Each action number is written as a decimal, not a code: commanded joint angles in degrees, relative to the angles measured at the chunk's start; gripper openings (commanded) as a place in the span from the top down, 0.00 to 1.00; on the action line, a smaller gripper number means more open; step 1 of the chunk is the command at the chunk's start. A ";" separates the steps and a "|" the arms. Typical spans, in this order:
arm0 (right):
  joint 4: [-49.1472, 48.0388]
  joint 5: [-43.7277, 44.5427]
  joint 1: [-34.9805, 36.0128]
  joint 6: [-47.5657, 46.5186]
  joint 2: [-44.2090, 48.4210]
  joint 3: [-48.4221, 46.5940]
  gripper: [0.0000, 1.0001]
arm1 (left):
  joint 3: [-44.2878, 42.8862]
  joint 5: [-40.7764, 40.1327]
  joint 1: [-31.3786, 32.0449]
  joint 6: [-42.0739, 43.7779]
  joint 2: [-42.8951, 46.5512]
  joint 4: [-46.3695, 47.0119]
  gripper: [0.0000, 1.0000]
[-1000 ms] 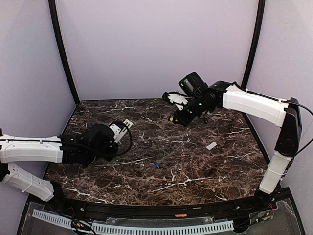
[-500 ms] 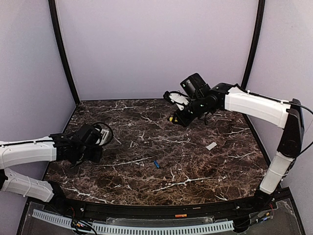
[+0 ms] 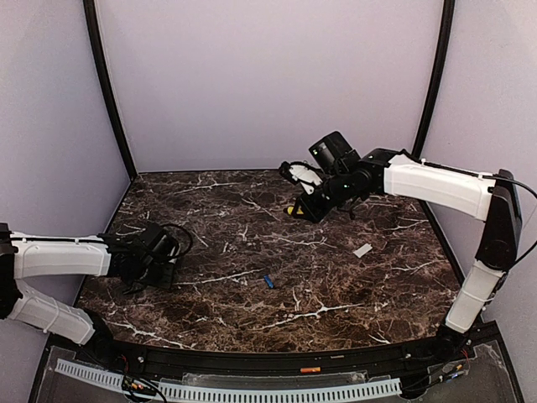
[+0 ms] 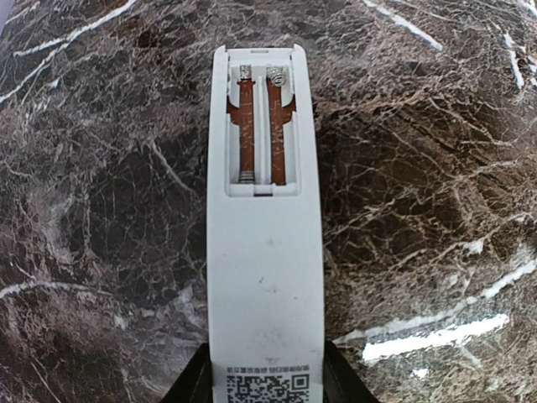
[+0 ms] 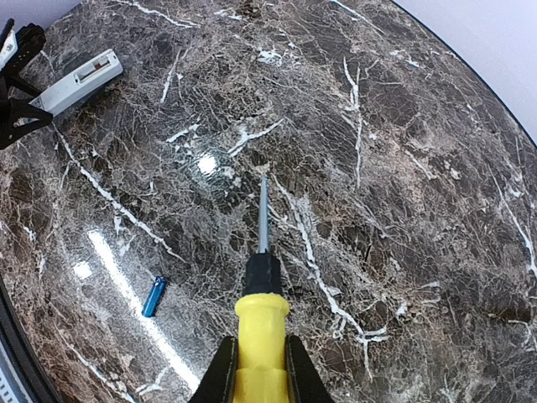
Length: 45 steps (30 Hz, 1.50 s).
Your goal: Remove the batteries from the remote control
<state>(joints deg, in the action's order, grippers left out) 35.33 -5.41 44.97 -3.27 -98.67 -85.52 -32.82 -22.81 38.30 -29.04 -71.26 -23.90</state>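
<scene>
Left gripper [image 4: 266, 379] is partly closed, its jaws clamped on the two long sides of the remote [image 4: 265, 252] at the end with the dark code mark. The remote sticks straight out from the fingers over the left side of the table [image 3: 336, 294]. Its battery bay faces the wrist camera, uncovered. Both slots are empty, showing brown floors and small metal springs. Whether the far end touches the table cannot be told.

Right gripper [image 5: 256, 369] is nearly closed, pinching the yellow handle of a screwdriver [image 5: 260, 315]. The black collar and thin metal shaft point down toward the marble at the back middle of the table, and the tip touches nothing that can be seen.

Count: one remote and two batteries [image 3: 268, 281] in view, an orange one on the front rail and a blue one that lies alone near the table's middle, well apart from both grippers. There is one flat white lid [image 3: 362, 250] on the right side and one screwdriver.
</scene>
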 commanded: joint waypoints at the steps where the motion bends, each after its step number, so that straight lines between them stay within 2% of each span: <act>1: -3.93 -2.54 -0.48 1.61 1.93 1.37 1.00 | 2.53 2.21 -0.69 -4.83 -0.02 1.14 0.99; 5: -4.94 -4.11 -0.59 1.94 1.44 1.66 1.00 | 4.49 2.84 -0.69 -6.37 -0.35 2.30 0.93; 10: -5.56 -4.82 -0.68 1.86 1.04 1.55 1.00 | 6.32 2.94 -0.69 -7.71 1.00 3.10 0.73; 12: -5.69 -5.06 -0.78 1.83 0.87 1.58 1.00 | 6.75 3.02 -0.69 -7.78 1.52 3.23 0.64; 14: -6.01 -5.49 -0.86 1.86 0.69 1.66 1.00 | 7.08 2.92 -0.69 -7.78 1.81 3.12 0.53; 15: -6.16 -5.72 -0.92 1.90 0.66 1.67 1.00 | 7.07 2.72 -0.69 -7.78 2.00 2.93 0.43; 20: -7.33 -6.83 -1.11 2.19 0.71 2.24 1.00 | 5.92 1.84 -0.69 -7.42 2.70 1.48 0.17; 22: -8.08 -7.05 -1.28 2.48 1.02 2.83 1.00 | 4.84 1.36 -0.69 -6.84 3.50 -0.12 0.11; 28: -14.64 -9.26 -1.98 5.59 3.14 6.44 1.00 | -1.11 2.30 -0.70 -0.01 7.06 -1.13 0.06; 33: -24.97 -9.97 -1.99 10.09 6.88 10.77 1.00 | -8.54 8.34 -0.69 5.79 6.89 1.01 0.05; 38: -40.50 -11.74 -1.99 18.94 10.71 16.98 1.00 | -15.16 20.07 -0.69 6.57 3.45 10.30 0.08; 45: -58.74 -16.87 -1.99 26.66 11.64 21.96 1.00 | -25.77 32.58 -0.69 1.89 -4.82 23.00 0.13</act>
<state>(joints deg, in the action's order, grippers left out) -7.64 -18.22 43.38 17.15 -87.74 -66.06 -53.34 -0.14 37.98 -24.69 -72.47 -10.35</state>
